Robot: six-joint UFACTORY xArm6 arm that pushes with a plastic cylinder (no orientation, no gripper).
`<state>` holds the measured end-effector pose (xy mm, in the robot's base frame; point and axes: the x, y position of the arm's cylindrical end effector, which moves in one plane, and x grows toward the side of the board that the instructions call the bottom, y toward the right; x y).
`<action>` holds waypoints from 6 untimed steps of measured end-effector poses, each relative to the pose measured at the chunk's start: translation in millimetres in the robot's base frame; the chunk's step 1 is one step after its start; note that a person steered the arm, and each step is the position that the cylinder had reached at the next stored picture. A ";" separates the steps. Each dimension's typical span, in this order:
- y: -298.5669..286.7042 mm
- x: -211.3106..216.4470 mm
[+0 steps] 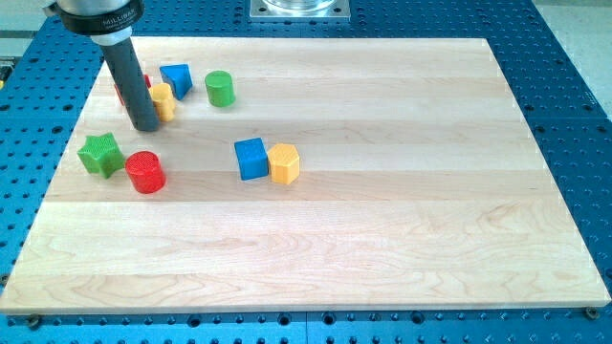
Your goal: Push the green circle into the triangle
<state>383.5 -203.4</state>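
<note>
Tip (pixel 146 127) of dark rod down on wooden board (pixel 382 239), view's upper left, no claw fitted so nothing held. Green cylinder block (pixel 220 88) lies up and to view's right of my tip, apart. Blue triangular block (pixel 176 79) sits just left of green cylinder, small gap between. Yellow block (pixel 163 100) touches rod's right side. Judgement: tip must circle to cylinder's right side, then push toward view's left.

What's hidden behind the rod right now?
Behind my rod, a red block shows only as slivers; its shape is covered. A yellow block peeks out at the rod's right. My tip sits left of the blue triangle and green circle.
</note>
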 end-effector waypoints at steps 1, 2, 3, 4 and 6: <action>63.2 4.7; 119.8 -26.1; 101.0 -57.7; 90.8 -59.9; 85.5 -104.7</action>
